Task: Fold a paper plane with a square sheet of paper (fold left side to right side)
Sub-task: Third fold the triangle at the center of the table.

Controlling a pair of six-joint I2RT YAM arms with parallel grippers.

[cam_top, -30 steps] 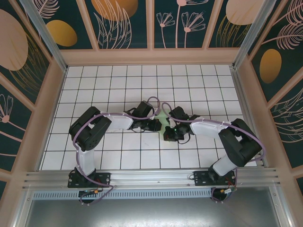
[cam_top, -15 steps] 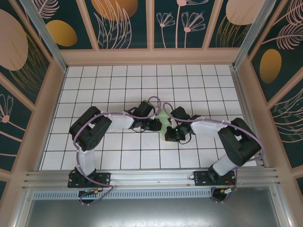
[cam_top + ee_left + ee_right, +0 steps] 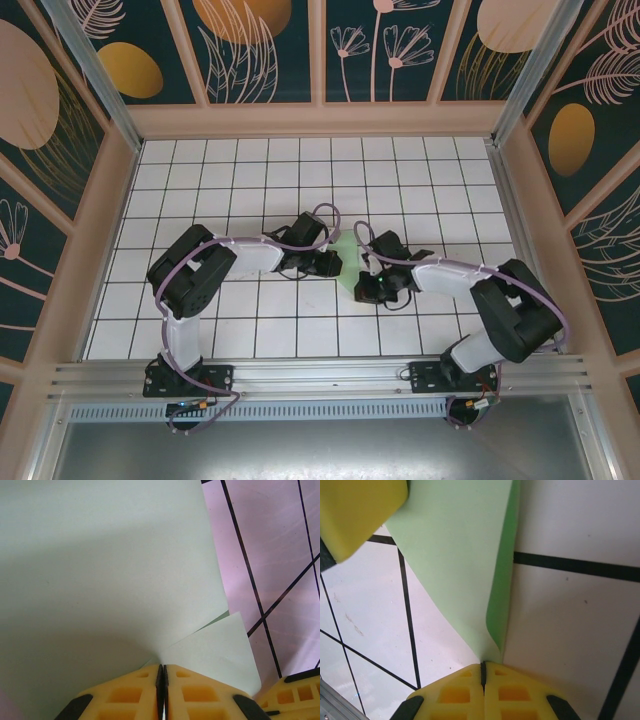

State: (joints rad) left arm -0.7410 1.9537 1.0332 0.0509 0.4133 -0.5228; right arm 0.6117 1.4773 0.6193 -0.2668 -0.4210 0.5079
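Left wrist view: the square sheet of paper (image 3: 100,580) runs off top and left edges

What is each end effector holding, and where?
Both pinch the paper: left end effector at a creased corner, right end effector at a tapered tip.

Matt smooth thin stock: square sheet of paper (image 3: 100,580). Matt yellow plastic: left end effector (image 3: 161,670), right end effector (image 3: 482,666). Glossy tile, lightly scuffed: worktop (image 3: 570,630) under sheet.

Pale mint-green sheet of paper (image 3: 345,250), doubled over, curling, centre of table (image 3: 250,180)
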